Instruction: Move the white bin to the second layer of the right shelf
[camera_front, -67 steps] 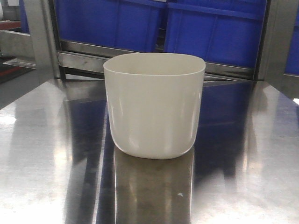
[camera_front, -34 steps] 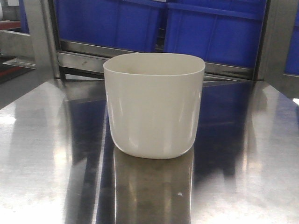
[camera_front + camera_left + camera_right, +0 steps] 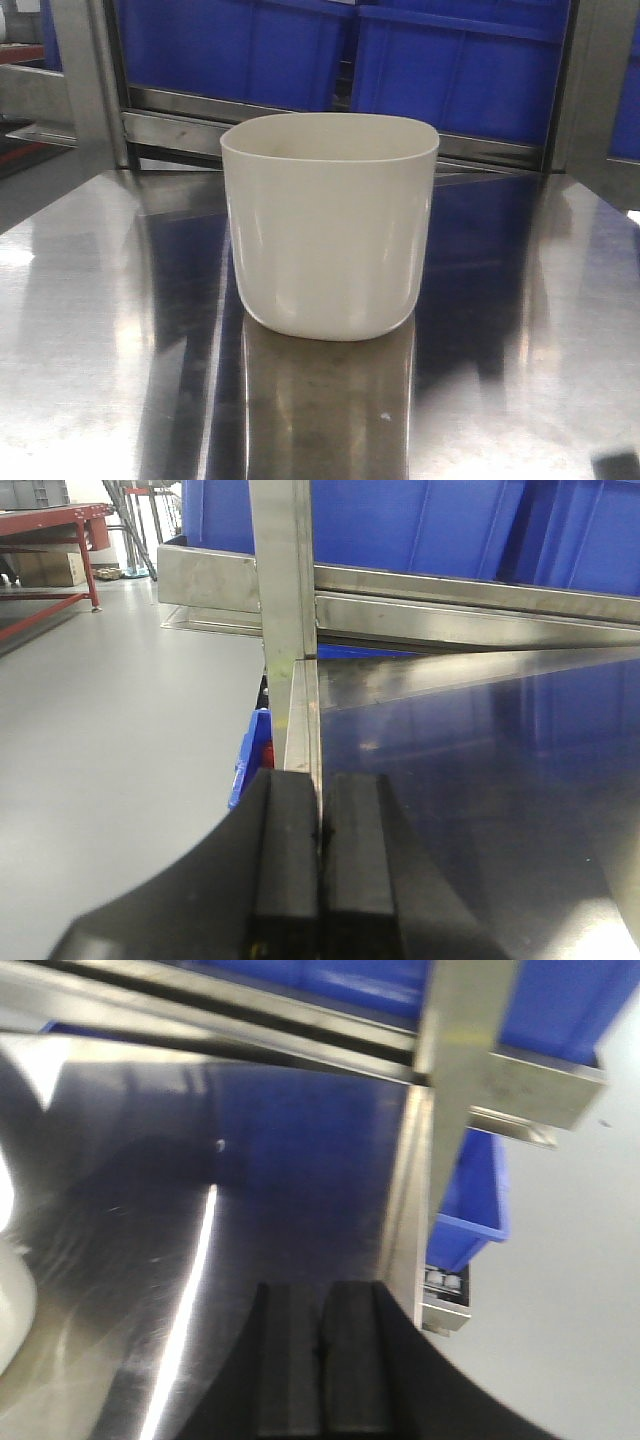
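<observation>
Bin position: white bin (image 3: 330, 225) upright at the middle of the surface (image 3: 90, 350), open side up, with nothing touching it.
Surface: polished steel, mirrors the bin.
Behind: blue crates (image 3: 450, 70) on a rack past the far edge.
Left gripper (image 3: 320, 880): jaws pressed together, nothing between; low at the surface's left edge, by a steel post (image 3: 285, 590).
Right gripper (image 3: 320, 1360): jaws pressed together, empty; over the surface's right side, bin at that view's left edge.

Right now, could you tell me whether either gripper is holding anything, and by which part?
Nothing is held. The left gripper and right gripper are both shut on nothing; the white bin stands untouched on the steel table.
</observation>
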Tool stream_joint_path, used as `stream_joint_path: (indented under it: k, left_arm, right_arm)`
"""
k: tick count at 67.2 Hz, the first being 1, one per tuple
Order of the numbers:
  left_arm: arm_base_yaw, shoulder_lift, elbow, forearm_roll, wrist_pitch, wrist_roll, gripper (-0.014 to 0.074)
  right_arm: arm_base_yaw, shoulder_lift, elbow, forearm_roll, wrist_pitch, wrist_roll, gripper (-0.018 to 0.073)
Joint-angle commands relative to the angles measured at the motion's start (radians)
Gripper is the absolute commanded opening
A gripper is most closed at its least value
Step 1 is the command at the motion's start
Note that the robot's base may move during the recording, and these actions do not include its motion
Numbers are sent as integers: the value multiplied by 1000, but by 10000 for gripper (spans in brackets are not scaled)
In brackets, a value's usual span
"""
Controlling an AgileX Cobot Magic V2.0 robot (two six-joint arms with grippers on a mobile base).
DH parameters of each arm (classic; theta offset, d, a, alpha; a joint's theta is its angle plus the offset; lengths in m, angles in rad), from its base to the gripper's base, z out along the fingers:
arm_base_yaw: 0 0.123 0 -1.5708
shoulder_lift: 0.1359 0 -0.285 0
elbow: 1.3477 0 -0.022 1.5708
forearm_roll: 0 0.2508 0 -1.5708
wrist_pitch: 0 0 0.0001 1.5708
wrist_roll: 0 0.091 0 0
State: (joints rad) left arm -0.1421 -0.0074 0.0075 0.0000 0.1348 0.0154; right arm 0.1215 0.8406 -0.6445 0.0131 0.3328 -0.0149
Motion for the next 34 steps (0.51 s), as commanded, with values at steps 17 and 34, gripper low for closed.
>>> stream_joint_path:
  k: [17, 34]
  left_arm:
    - [-4, -15, 37, 0, -87, -3, 85]
    - [-4, -15, 37, 0, -87, -3, 85]
  right_arm:
    - [151, 227, -233, -70, 146, 206, 52]
    - [256, 402, -435, -372, 579, 971, 52]
